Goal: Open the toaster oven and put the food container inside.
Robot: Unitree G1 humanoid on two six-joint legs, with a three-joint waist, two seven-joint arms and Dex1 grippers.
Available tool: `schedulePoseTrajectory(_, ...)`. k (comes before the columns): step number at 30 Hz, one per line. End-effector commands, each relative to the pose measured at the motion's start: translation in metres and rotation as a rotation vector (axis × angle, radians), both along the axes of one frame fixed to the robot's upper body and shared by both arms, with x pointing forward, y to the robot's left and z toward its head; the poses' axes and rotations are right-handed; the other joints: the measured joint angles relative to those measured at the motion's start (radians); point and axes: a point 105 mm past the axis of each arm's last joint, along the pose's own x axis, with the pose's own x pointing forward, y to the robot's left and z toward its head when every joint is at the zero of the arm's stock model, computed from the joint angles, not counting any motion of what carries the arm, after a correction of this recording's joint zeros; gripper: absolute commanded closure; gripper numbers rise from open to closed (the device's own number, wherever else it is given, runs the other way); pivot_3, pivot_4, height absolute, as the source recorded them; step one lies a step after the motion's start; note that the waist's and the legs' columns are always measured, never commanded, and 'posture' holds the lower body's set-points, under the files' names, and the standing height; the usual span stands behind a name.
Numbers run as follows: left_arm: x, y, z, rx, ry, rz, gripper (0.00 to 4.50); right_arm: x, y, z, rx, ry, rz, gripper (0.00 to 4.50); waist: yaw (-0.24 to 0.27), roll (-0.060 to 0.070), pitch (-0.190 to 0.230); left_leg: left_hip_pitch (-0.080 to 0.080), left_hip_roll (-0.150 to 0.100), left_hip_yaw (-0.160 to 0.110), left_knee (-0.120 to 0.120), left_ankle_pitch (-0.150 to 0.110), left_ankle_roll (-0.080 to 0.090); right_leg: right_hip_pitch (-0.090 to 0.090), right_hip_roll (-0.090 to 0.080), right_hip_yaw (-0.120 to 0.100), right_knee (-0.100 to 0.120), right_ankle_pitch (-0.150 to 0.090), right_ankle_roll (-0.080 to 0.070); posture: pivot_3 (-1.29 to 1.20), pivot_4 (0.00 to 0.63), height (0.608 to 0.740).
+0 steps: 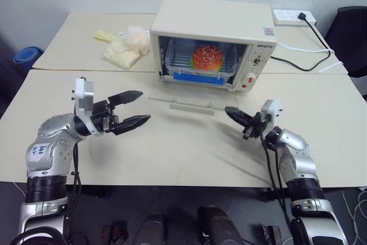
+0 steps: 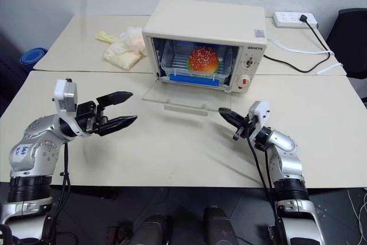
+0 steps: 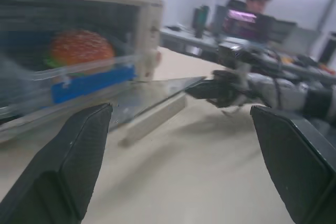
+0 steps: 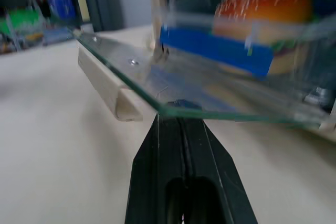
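Oven: boxy cream-white toaster oven, glass door lowered open above table.
Container: clear plastic food container with blue strip, burger inside, sits in oven.
Left gripper: fingers spread, empty.
Right gripper: fingers closed, empty, near door edge.

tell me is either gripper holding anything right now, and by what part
Nothing is held. The left gripper is open over the table, and the right gripper is shut on nothing, by the edge of the toaster oven's lowered glass door. The food container sits inside.
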Motion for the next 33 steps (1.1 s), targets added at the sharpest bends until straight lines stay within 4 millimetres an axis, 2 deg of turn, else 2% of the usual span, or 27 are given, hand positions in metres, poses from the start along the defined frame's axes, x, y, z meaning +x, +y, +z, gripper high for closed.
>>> schedulePoseTrajectory(1, 0.005, 0.012, 0.02, -0.072, -0.076, 0.104, 0.03, 0.003, -0.003, 0.053, 0.187, -0.113, -0.029, 4.5, 0.001, 0.0, 0.0, 0.0, 0.0, 0.0, 0.0, 0.0, 0.0, 0.0, 0.0, 0.0, -0.001, 0.0, 0.0, 0.0, 0.15, 0.74)
schedulePoseTrajectory(3, 0.012, 0.016, 0.023, -0.089, -0.087, 0.155, 0.03, 0.008, -0.001, 0.076, 0.257, -0.145, -0.028, 4.5, 0.0, 0.0, 0.0, 0.0, -0.001, 0.0, 0.0, 0.0, -0.001, 0.0, 0.0, 0.0, -0.001, 0.0, 0.0, 0.0, 0.15, 0.74)
schedulePoseTrajectory(6, 0.016, 0.017, 0.024, -0.075, -0.11, 0.188, 0.03, 0.014, -0.001, 0.091, 0.325, -0.15, -0.012, 4.5, 0.0, 0.0, 0.0, 0.0, -0.001, 0.0, 0.0, 0.001, -0.001, -0.001, 0.0, 0.0, -0.001, 0.0, 0.0, 0.0, 0.15, 0.74)
schedulePoseTrajectory(10, 0.022, 0.017, 0.025, -0.054, -0.126, 0.192, 0.03, 0.018, -0.005, 0.102, 0.318, -0.146, -0.005, 4.5, 0.0, 0.0, 0.0, -0.001, -0.001, 0.0, -0.002, 0.001, -0.001, -0.001, 0.0, 0.0, 0.0, 0.0, 0.0, 0.0, 0.15, 0.74)
schedulePoseTrajectory(13, 0.021, 0.021, 0.023, 0.003, -0.11, 0.154, 0.03, 0.01, -0.008, 0.099, 0.211, -0.109, 0.045, 4.5, 0.002, 0.0, 0.0, -0.002, -0.002, 0.0, -0.001, 0.001, -0.001, -0.002, -0.001, -0.001, 0.0, 0.0, 0.0, 0.0, 0.15, 0.74)
schedulePoseTrajectory(14, 0.02, 0.025, 0.019, 0.052, -0.117, 0.156, 0.0, 0.001, -0.006, 0.093, 0.134, -0.099, 0.095, 4.21, 0.001, 0.0, 0.0, -0.003, -0.002, -0.001, -0.001, 0.001, -0.001, -0.002, -0.002, -0.001, 0.0, 0.0, 0.0, 0.0, 0.15, 0.74)
schedulePoseTrajectory(16, 0.015, 0.034, 0.006, 0.165, -0.121, 0.148, 0.0, -0.02, 0.002, 0.074, -0.095, -0.122, 0.18, 3.96, 0.002, 0.0, 0.0, -0.003, -0.002, -0.001, -0.002, 0.0, 0.0, -0.002, -0.002, -0.001, 0.0, 0.0, 0.0, 0.0, 0.15, 0.74)
schedulePoseTrajectory(19, 0.004, 0.049, -0.016, 0.293, -0.125, 0.162, 0.0, -0.046, 0.006, 0.045, -0.315, -0.144, 0.274, 3.06, -0.003, 0.0, 0.0, -0.002, -0.002, 0.0, -0.004, 0.0, 0.0, -0.002, -0.001, -0.001, -0.002, 0.0, 0.0, 0.0, 0.15, 0.74)
schedulePoseTrajectory(24, -0.021, 0.069, -0.057, 0.469, -0.091, 0.183, 0.0, -0.072, -0.004, -0.001, -0.469, -0.084, 0.338, 1.28, -0.001, 0.0, 0.0, -0.001, -0.001, 0.003, -0.002, -0.001, 0.002, -0.002, -0.001, 0.001, -0.004, 0.0, 0.0, 0.0, 0.15, 0.74)
schedulePoseTrajectory(28, -0.031, 0.075, -0.069, 0.5, -0.096, 0.24, 0.0, -0.083, -0.017, -0.025, -0.505, -0.051, 0.323, 0.04, 0.01, 0.0, 0.0, 0.0, -0.001, 0.001, -0.001, -0.003, 0.005, 0.0, -0.002, 0.001, -0.004, 0.0, 0.0, 0.0, 0.15, 0.74)
schedulePoseTrajectory(33, -0.035, 0.074, -0.068, 0.491, -0.104, 0.297, 0.0, -0.082, -0.025, -0.027, -0.478, -0.077, 0.262, 0.04, 0.023, 0.0, 0.0, 0.0, -0.001, 0.001, -0.001, -0.003, 0.005, 0.0, -0.002, 0.001, -0.004, 0.0, 0.0, 0.0, 0.15, 0.74)
